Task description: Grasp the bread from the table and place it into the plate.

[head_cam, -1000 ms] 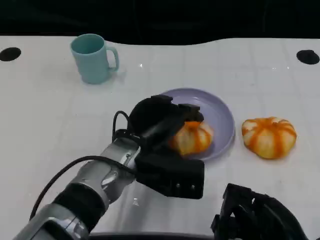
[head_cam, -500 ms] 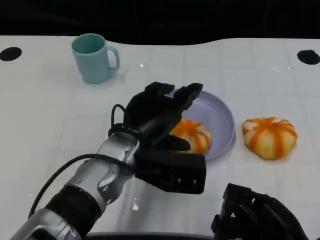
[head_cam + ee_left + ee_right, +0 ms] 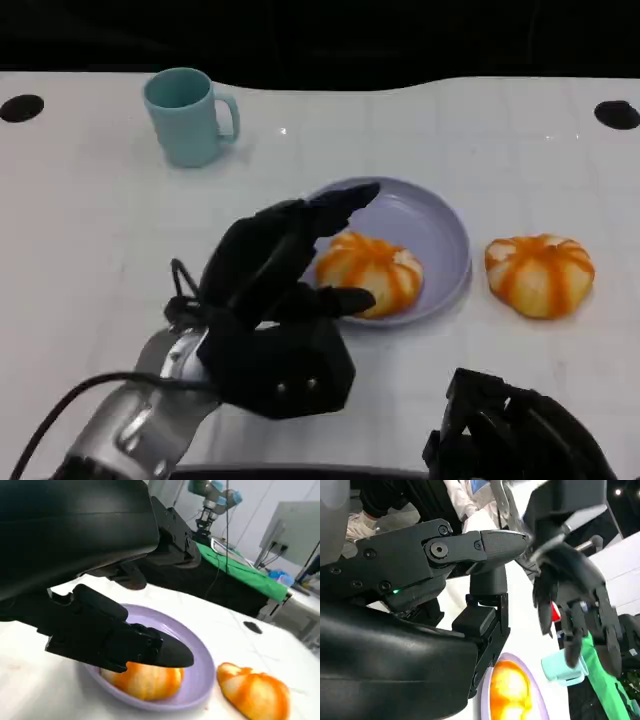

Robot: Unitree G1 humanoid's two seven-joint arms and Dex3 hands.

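The left hand (image 3: 275, 262) lets go of the bread (image 3: 368, 272) it was gripping a second ago; its fingers (image 3: 340, 205) are now spread apart and hold nothing. The hand pulls back toward the robot and off to its own left side, so the bread, earlier half hidden under the fingers, now sits uncovered just ahead of the fingertips, resting in the plate (image 3: 445, 240). The forearm drops lower in the head view as the arm retreats.

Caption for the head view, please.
Left hand open beside a bread lying in the purple plate; second bread on the table.
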